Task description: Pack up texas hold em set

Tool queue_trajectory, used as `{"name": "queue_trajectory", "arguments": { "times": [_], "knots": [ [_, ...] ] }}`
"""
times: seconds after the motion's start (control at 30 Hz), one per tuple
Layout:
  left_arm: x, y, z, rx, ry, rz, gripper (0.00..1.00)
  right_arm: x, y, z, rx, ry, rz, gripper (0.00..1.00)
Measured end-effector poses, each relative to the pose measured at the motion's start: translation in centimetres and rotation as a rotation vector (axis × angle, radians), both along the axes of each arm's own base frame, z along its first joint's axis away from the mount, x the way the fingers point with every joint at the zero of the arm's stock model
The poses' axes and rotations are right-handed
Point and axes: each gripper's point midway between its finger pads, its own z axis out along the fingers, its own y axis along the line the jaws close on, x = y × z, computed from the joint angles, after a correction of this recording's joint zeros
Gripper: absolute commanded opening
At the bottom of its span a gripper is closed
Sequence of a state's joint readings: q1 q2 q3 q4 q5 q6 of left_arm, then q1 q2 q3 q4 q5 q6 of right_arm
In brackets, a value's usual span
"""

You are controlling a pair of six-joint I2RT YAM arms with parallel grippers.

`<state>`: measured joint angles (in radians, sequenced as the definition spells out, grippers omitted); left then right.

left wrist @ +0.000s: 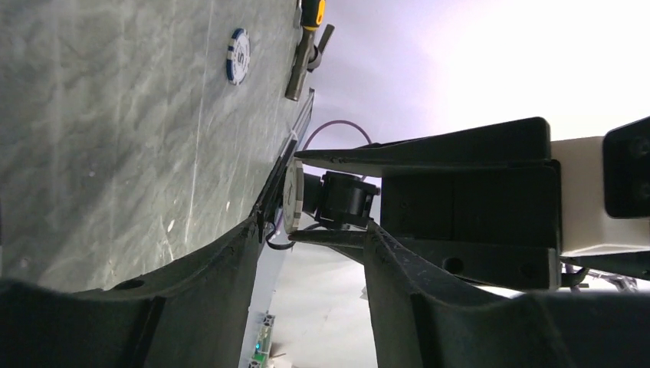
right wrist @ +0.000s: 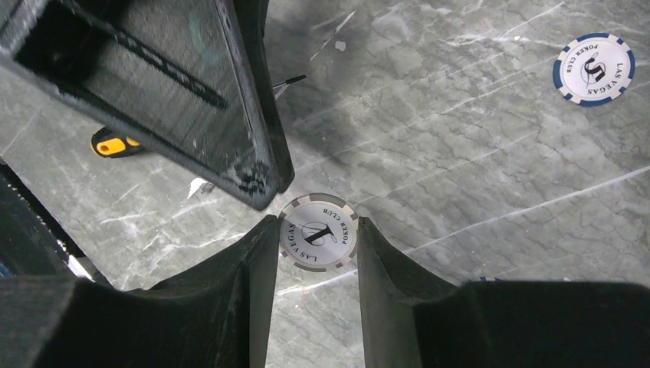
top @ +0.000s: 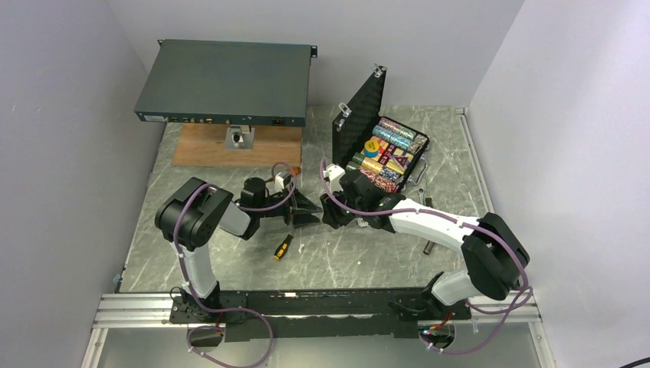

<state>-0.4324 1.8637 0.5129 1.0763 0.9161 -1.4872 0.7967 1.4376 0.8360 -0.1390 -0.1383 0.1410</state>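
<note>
This is a robotics lab test cell: the left arm and right arm are bolted to an aluminium rail at the edge of a marble-patterned counter. Plain pale walls box it in. A dark-green rack unit sits on a wooden board at the back.

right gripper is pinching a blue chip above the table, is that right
Not blue: the right gripper is pinching the grey chip above the table. The blue chip lies loose on it. The right wrist view shows this.

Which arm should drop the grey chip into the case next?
Right. The right gripper pinches the grey chip, and the open case sits on its side; the left gripper is open beside it.
</note>
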Motion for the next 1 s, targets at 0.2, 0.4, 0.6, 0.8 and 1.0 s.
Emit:
{"name": "queue_trajectory", "arguments": {
  "times": [0.2, 0.4, 0.6, 0.8, 1.0],
  "knots": [
    [-0.8, -0.6, -0.1, 0.021, -0.011, -0.03, 0.56, -0.1, 0.2, 0.1, 0.003, -0.003, 0.007, 0.11],
    [-0.8, -0.7, -0.1, 0.026, -0.02, -0.035, 0.5, -0.3, 0.4, 0.1, 0.004, -0.005, 0.012, 0.11],
    [-0.6, -1.2, 0.4, 0.018, -0.036, -0.044, 0.38, -0.5, 0.5, 0.1, 0.004, -0.005, 0.018, 0.1],
    [-0.9, -1.4, 0.3, 0.019, -0.035, -0.053, 0.32, -0.5, 0.6, 0.2, 0.005, -0.011, 0.019, 0.1],
    [-1.0, -1.5, 0.2, 0.019, -0.033, -0.058, 0.26, -0.5, 0.7, 0.8, 0.011, -0.03, 0.017, 0.1]
  ]
}}
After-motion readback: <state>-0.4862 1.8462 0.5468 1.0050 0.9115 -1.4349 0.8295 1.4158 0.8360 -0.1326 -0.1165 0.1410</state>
